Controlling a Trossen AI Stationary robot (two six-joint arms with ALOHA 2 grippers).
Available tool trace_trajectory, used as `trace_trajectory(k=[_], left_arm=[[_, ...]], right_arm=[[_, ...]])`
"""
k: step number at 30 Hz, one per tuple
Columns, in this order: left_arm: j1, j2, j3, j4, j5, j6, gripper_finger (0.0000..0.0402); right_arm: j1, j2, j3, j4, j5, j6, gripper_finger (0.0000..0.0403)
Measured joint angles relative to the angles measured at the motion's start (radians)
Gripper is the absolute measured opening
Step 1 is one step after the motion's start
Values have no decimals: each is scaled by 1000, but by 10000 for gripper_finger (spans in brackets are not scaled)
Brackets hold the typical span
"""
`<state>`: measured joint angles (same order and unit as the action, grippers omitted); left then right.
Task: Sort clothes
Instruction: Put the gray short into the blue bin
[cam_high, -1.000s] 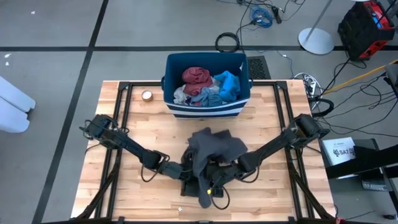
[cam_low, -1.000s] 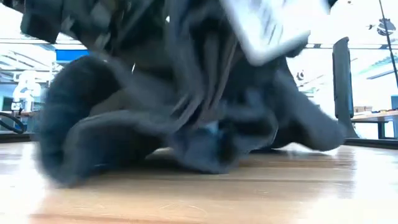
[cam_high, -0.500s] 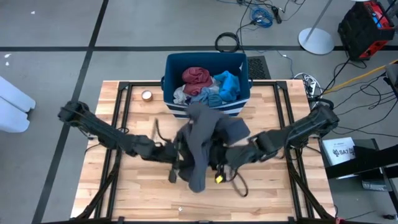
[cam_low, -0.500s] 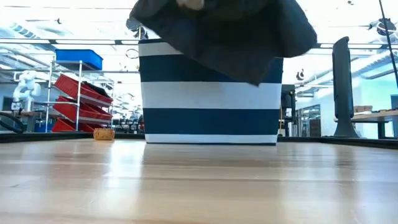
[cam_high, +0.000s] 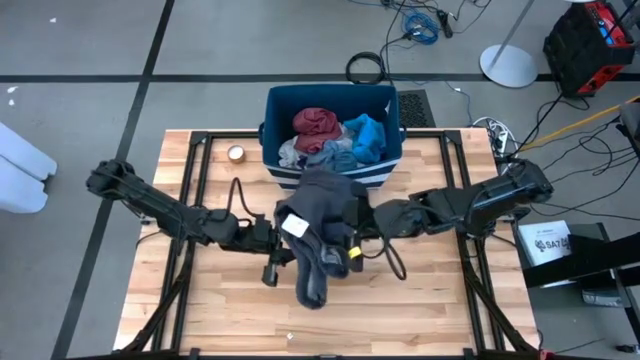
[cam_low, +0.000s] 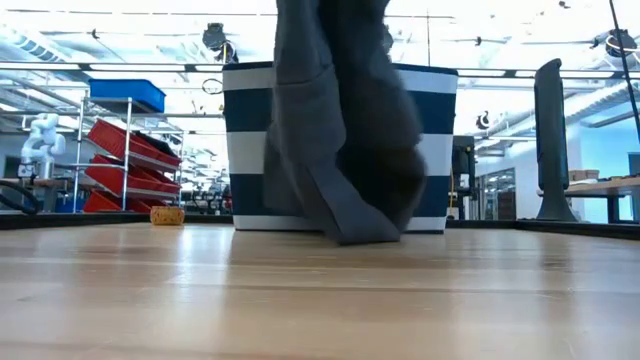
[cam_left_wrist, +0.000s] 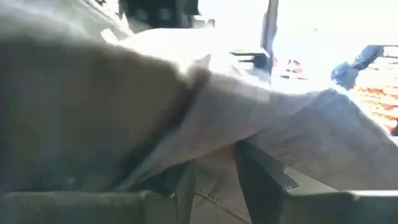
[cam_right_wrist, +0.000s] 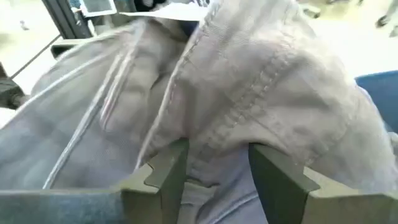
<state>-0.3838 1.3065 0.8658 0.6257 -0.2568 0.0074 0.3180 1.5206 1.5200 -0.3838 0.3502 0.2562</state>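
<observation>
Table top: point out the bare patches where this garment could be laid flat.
Bare wood lies along the table's near edge, below both arms, and on the far-left corner around the small roll. The middle is crowded: the dark grey garment hangs between the left tool and right tool, before the striped bin.

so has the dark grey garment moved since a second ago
Yes. The dark grey garment has been lifted off the table and now hangs closer to the bin.

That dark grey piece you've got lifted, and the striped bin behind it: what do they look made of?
Dark grey garment: soft woven cloth, likely cotton, matte; it drapes in folds and shows stitched seams in the right wrist view. Striped bin: looks like stiffened fabric; its walls stand straight.
</observation>
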Motion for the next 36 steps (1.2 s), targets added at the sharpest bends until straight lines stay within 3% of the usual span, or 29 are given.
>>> trace_trajectory(k=[16,23,36], left_arm=[[7,13,9,-86,25,35,123],[13,2,9,-128,-83,59,123],[21,1,22,-117,-43,60,123]], right_arm=[[-23,13,-3,-39,-235,39,164],[-7,-6,-3,-52,-381,7,164],[16,19,-3,-77,-36,-208,164]])
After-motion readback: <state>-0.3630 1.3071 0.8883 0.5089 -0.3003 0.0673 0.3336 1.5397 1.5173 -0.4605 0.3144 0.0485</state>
